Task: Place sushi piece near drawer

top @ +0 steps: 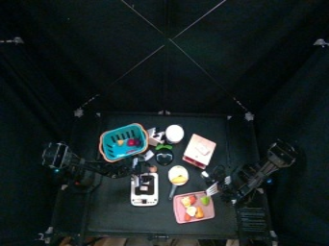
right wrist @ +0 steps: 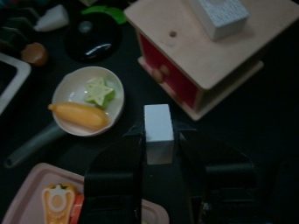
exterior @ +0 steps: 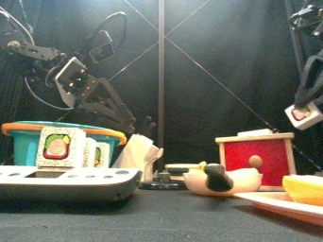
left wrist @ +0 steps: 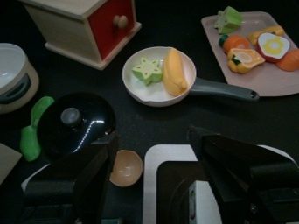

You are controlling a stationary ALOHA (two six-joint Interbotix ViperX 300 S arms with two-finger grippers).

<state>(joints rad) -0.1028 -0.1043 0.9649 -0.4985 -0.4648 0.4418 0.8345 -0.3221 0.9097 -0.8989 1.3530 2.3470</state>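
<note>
A yellow oval lump lies in a white pan (left wrist: pixel 138 86) next to a green star-shaped bit; it also shows in the top view (top: pixel 179 175) and the right wrist view (right wrist: pixel 76 114). The toy stove, a white box with black marks, sits at the table's front left, with its white top under my left jaws (left wrist: pixel 173 175). My left gripper (left wrist: pixel 158 179) is open and empty above the toy stove. My right gripper (right wrist: pixel 158 153) hangs high to the right of the pan, jaws apart, holding a white block.
A red-and-wood box with a knob (left wrist: pixel 93 26) stands behind the pan. A pink plate (left wrist: pixel 263 79) of orange, red and green food bits lies at the front right. A blue basket (top: pixel 122 142), a white bowl (top: pixel 174 133) and a black lid (left wrist: pixel 76 118) stand at the left and back.
</note>
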